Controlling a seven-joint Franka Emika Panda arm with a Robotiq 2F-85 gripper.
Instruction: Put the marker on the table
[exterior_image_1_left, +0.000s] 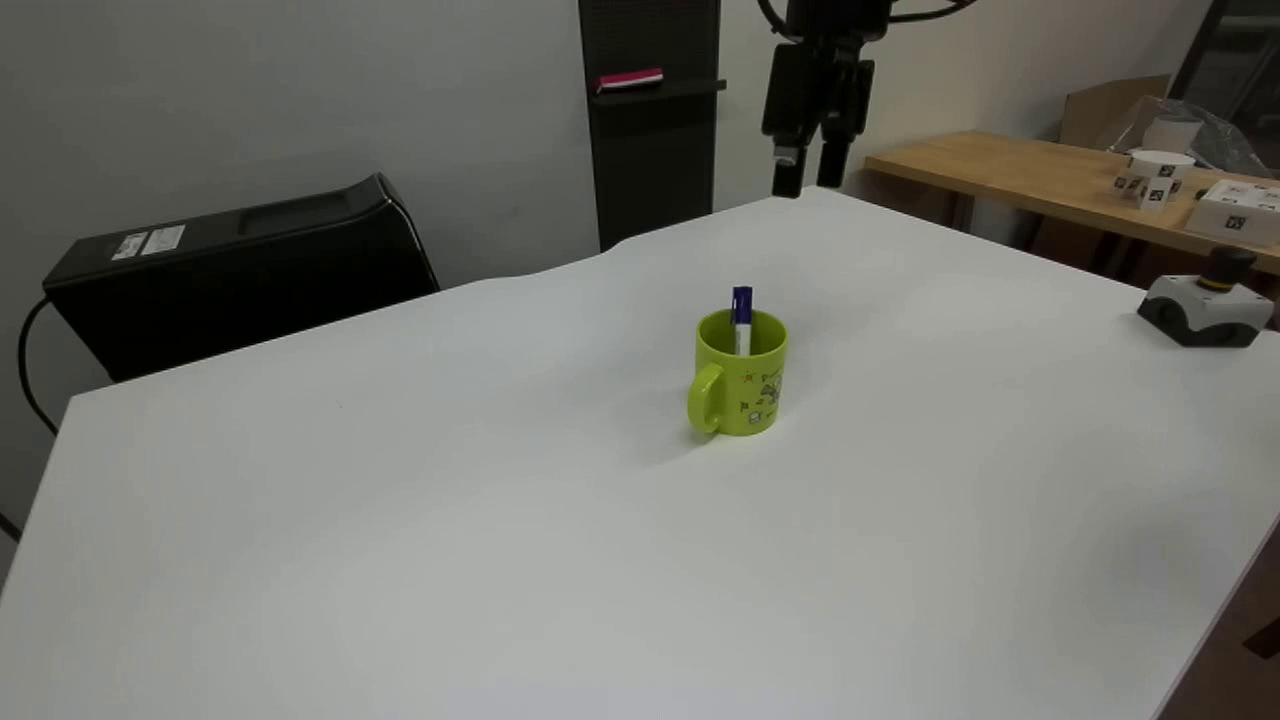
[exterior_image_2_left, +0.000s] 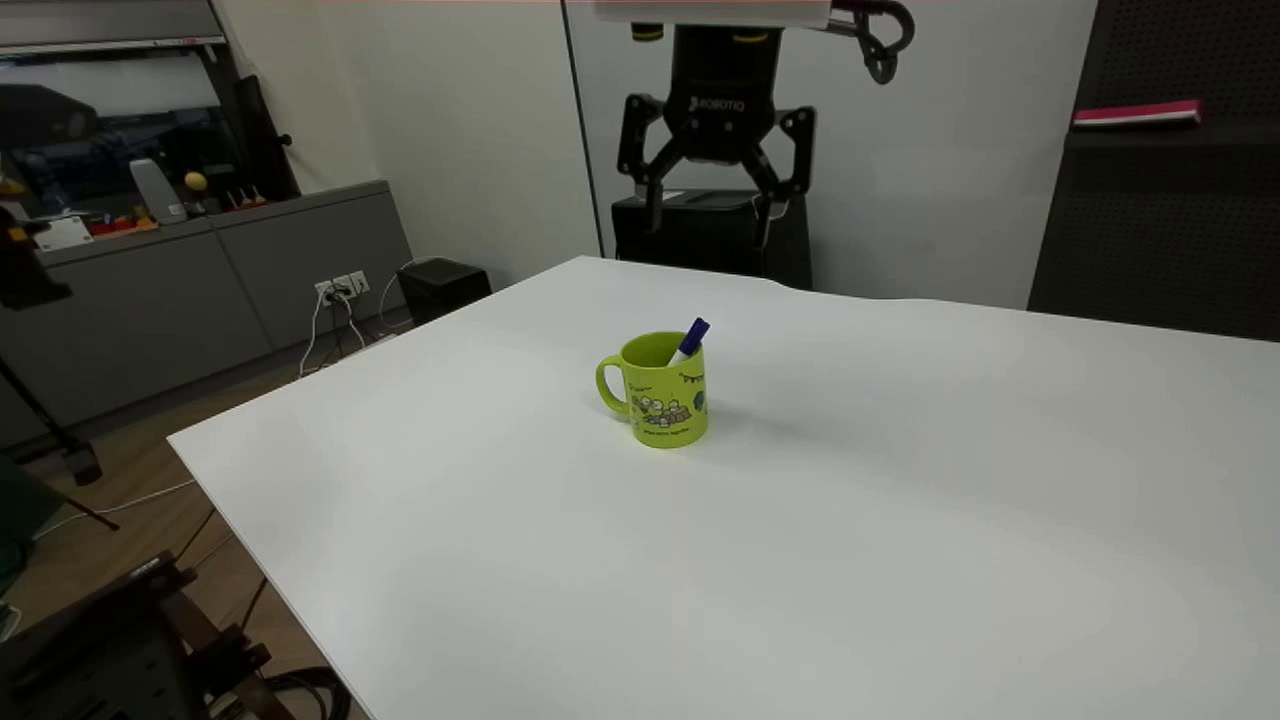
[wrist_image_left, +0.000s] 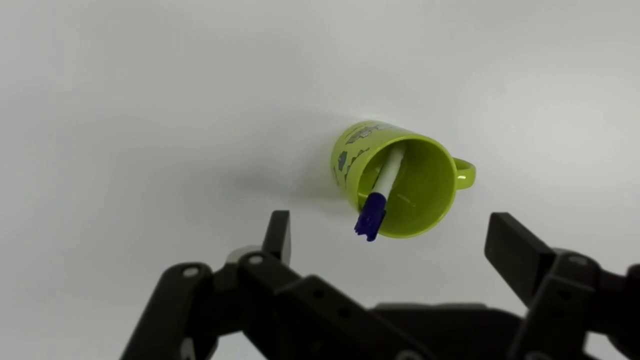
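The marker (exterior_image_1_left: 742, 318) leans inside the lime-green mug (exterior_image_1_left: 752, 395), its dark blue cap sticking up past the rim. In an exterior view the marker (exterior_image_2_left: 690, 341) tilts away from the side of the mug (exterior_image_2_left: 666, 408) that has the handle. The mug stands upright on the white table (exterior_image_1_left: 400, 540). In the wrist view the white barrel of the marker (wrist_image_left: 386, 182) runs down into the mug (wrist_image_left: 425, 200); the cap points toward the gripper. My gripper (wrist_image_left: 390, 217) is open and empty, its fingers wide apart. In both exterior views the gripper (exterior_image_1_left: 809, 172) (exterior_image_2_left: 709, 230) hangs well above the table, apart from the mug.
A black box-shaped device (exterior_image_1_left: 250, 265) stands behind the table's far edge. A grey emergency-stop box (exterior_image_1_left: 1206, 308) with a black knob sits at the table's side. A wooden table (exterior_image_1_left: 1020, 170) with white boxes stands beyond. A dark panel (exterior_image_1_left: 652, 150) is at the wall.
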